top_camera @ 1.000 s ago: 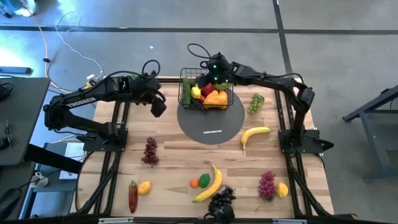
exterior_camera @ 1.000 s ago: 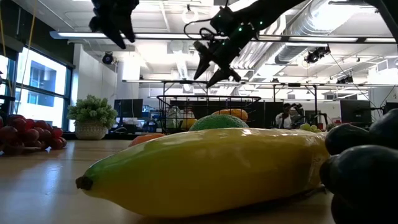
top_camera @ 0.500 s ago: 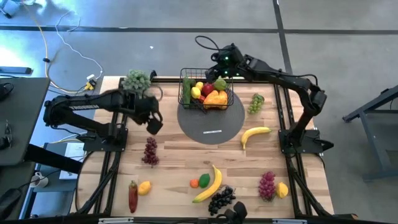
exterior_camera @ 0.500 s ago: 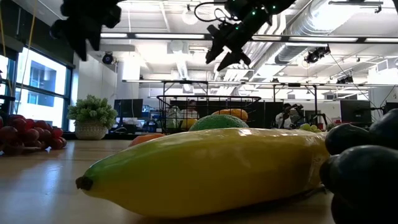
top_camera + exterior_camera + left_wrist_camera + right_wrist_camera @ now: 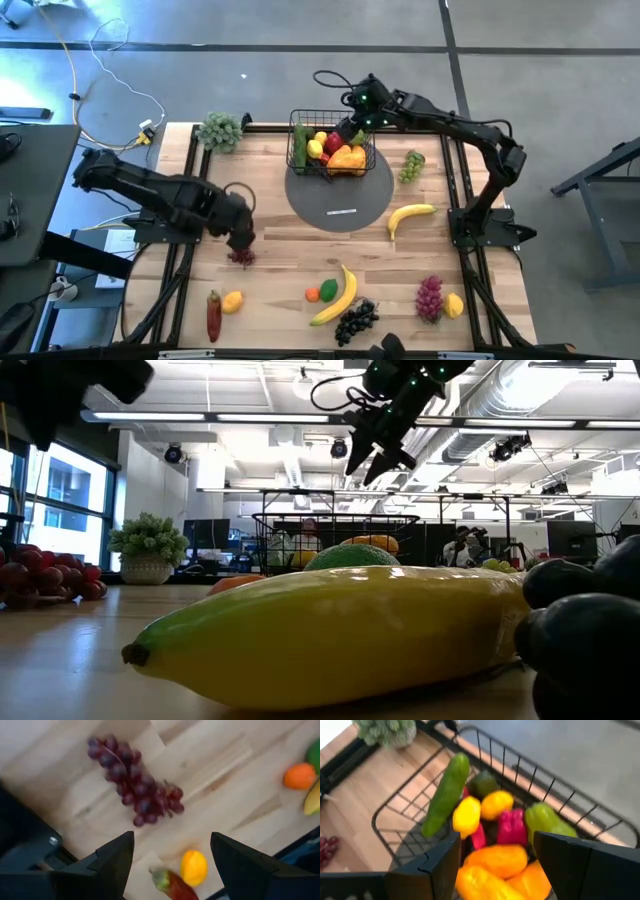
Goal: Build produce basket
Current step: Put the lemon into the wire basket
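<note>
Now L gripper [image 5: 241, 240] open over purple grapes [image 5: 136, 795], prob. near table edge [image 5: 150, 250].

produce [image 5: 335, 150] in basket [image 5: 298, 128], basket on mat [image 5: 340, 205]

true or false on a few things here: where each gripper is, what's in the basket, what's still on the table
1. The left gripper hangs open over the purple grapes. True.
2. The basket is empty. False: it holds a cucumber, a lemon and other produce.
3. The right gripper is above the basket. True.
4. A banana is in the right gripper. False: its open jaws hold nothing; bananas lie on the table.
</note>
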Motion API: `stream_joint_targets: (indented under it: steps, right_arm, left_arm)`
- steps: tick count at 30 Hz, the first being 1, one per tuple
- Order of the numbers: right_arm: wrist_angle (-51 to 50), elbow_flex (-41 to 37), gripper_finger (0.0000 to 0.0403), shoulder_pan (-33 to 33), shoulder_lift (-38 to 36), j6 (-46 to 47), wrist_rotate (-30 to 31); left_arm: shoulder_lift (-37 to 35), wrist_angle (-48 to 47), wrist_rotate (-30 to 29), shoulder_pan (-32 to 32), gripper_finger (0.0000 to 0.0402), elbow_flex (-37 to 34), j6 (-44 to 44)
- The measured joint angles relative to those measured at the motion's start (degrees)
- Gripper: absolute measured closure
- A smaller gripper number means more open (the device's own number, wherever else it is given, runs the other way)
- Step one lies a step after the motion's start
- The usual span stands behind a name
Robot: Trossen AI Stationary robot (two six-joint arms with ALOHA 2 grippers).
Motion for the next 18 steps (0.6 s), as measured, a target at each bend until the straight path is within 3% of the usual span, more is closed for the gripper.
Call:
stream_joint_targets:
  steps: [10, 18]
  right_arm:
    - [-4.40, 0.00, 0.0171, 5.85, 0.02, 1.28, -0.17]
    - [-6.84, 0.00, 0.0171, 11.80, 0.04, 2.54, 1.62]
  left_arm:
    - [0.82, 12.29, 0.14, -14.17, 0.0149, -3.85, -9.08]
    - [2.92, 13.93, -5.14, -21.73, 0.0149, -4.07, -18.46]
